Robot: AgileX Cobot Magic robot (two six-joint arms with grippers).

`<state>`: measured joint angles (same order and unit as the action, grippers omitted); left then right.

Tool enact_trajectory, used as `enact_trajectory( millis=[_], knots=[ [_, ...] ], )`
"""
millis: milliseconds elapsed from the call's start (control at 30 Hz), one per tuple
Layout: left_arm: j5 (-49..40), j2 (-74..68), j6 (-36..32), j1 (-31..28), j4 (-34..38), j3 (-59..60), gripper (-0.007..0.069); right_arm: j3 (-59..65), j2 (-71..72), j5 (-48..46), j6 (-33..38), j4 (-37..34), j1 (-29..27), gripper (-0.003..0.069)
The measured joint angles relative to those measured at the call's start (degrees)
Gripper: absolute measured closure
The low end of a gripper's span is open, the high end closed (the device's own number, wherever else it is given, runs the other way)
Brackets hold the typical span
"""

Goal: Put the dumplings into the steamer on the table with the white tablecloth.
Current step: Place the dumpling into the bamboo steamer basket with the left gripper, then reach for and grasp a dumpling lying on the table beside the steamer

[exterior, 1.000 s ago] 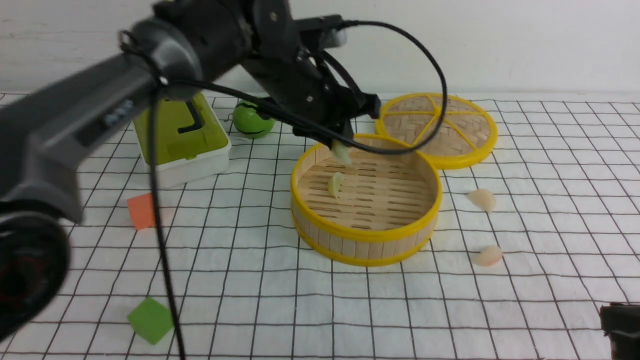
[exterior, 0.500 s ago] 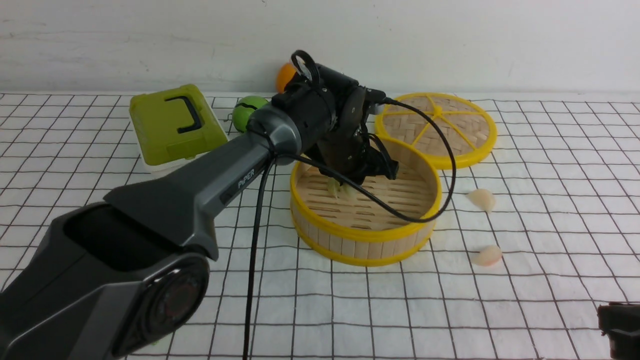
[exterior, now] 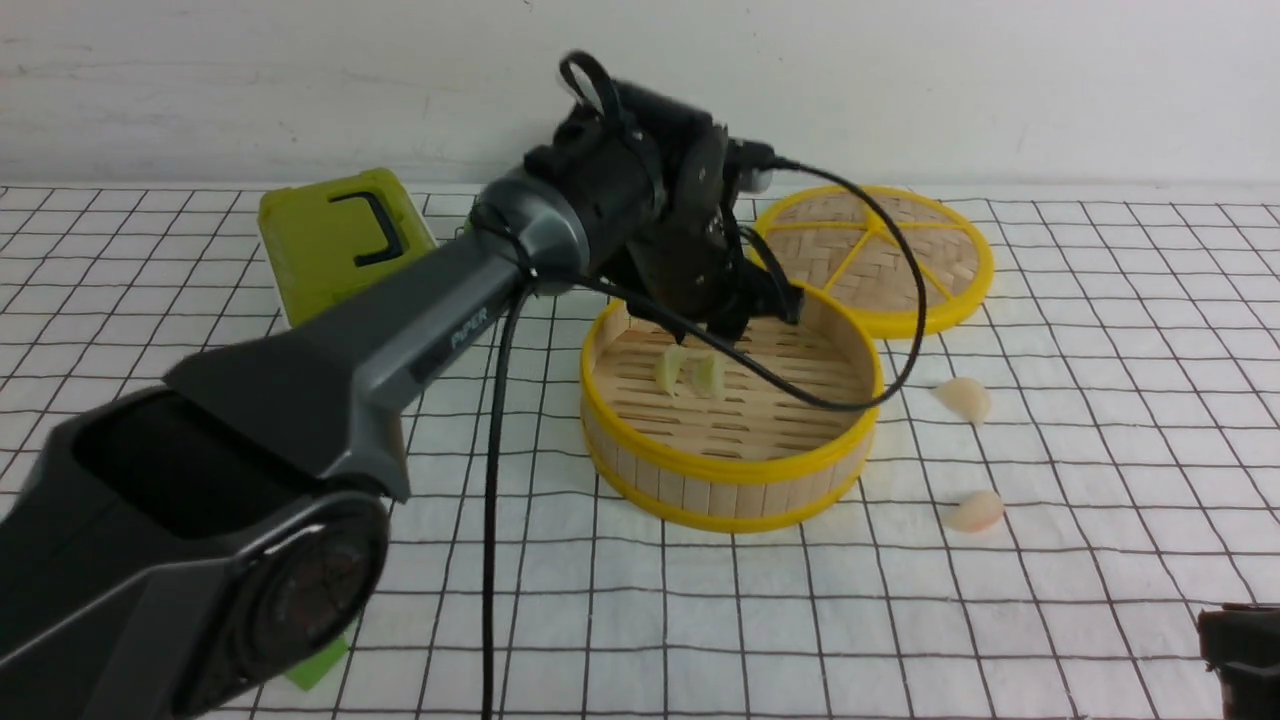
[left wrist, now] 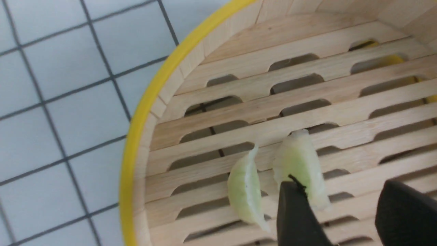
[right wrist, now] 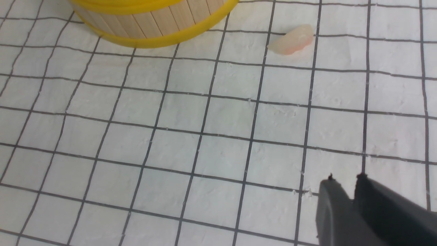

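Reading from left to right, we first meet the lime-green lidded plastic box [exterior: 340, 245] at the far side of the table with the white, black-gridded tablecloth [exterior: 1100, 300]. In front of it the long grey left arm [exterior: 400, 340] reaches out over the round bamboo steamer with yellow plastic rims [exterior: 730, 470].

The left gripper [exterior: 755, 322] hovers just above the slatted floor. In the left wrist view its jaws are spread wide with nothing between them. Two pale green crescent dumplings lie side by side on the slats, one to the left [exterior: 670, 370] and one to the right [exterior: 710, 372]. The right one sits just beside a black fingertip [left wrist: 293, 212]; we cannot tell whether the two touch.

We judge the step in hand to be the release. To finish it well, we would raise the open jaws straight up and clear of the rim, so that neither finger drags the near dumpling.

Behind the steamer, to the right, rests the flat woven yellow-rimmed lid [exterior: 880, 260]. Further right, two whitish-pink dumplings, one farther [exterior: 965, 398] and one nearer [exterior: 977, 511], sit on the cloth outside the steamer. At the far right the right gripper [right wrist: 344, 179] hangs low over the cloth, its jaws almost together with only a thin slit between them, holding nothing.
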<state>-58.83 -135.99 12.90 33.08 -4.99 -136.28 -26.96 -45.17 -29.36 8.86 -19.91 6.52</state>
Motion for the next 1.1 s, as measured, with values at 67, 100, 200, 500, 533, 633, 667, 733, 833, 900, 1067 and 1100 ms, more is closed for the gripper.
enact_trajectory(
  millis=[67,100,200,500,533,633,667,733,833,900,1067,1100],
  knots=[
    [-2.04,2.92,-0.27,0.00,-0.05,0.00,0.0307,-0.53,-0.42,-0.86,0.00,0.00,0.00,0.0536],
    [-4.94,7.48,-1.40,0.00,-0.17,0.00,0.0333,-2.13,-1.82,-2.81,0.00,0.00,0.00,0.0501],
    [-8.99,15.61,-4.17,0.00,-0.33,0.00,0.0400,-6.45,-6.19,-5.81,0.00,0.00,0.00,0.0426],
    [-12.23,36.99,-8.39,0.00,-1.27,4.96,0.0620,-20.21,-30.30,-2.22,0.19,-1.31,0.00,0.0284],
    [-12.23,39.24,-8.44,0.00,-1.27,7.62,0.0634,-21.74,-33.13,-0.99,0.46,-1.43,0.00,0.0283],
    [-12.23,45.83,-8.50,0.00,-1.22,18.22,0.0636,-26.88,-40.97,1.28,2.51,-0.78,0.00,0.0282],
    [-12.23,47.78,-8.56,0.00,-1.22,21.47,0.0636,-28.74,-42.95,1.33,2.74,-0.29,-0.14,0.0282],
    [-12.23,52.63,-8.56,0.00,-1.37,30.18,0.0636,-34.40,-47.98,0.06,2.76,0.50,-0.62,0.0282],
    [-11.55,59.44,-7.69,0.00,-2.62,43.65,0.0636,-44.56,-55.83,-3.62,2.48,1.36,-1.28,0.0281],
    [-10.64,62.25,-6.75,0.00,-3.63,48.78,0.0636,-49.32,-58.91,-5.47,2.41,2.24,-1.49,0.0281],
    [-9.72,72.10,-2.49,0.00,-6.91,67.65,0.0636,-61.72,-69.23,-9.02,2.36,6.58,-1.62,0.0281],
    [-9.72,74.50,-2.05,0.00,-7.18,70.84,0.0636,-63.42,-70.86,-9.08,2.36,7.20,-1.62,0.0281]
  ],
)
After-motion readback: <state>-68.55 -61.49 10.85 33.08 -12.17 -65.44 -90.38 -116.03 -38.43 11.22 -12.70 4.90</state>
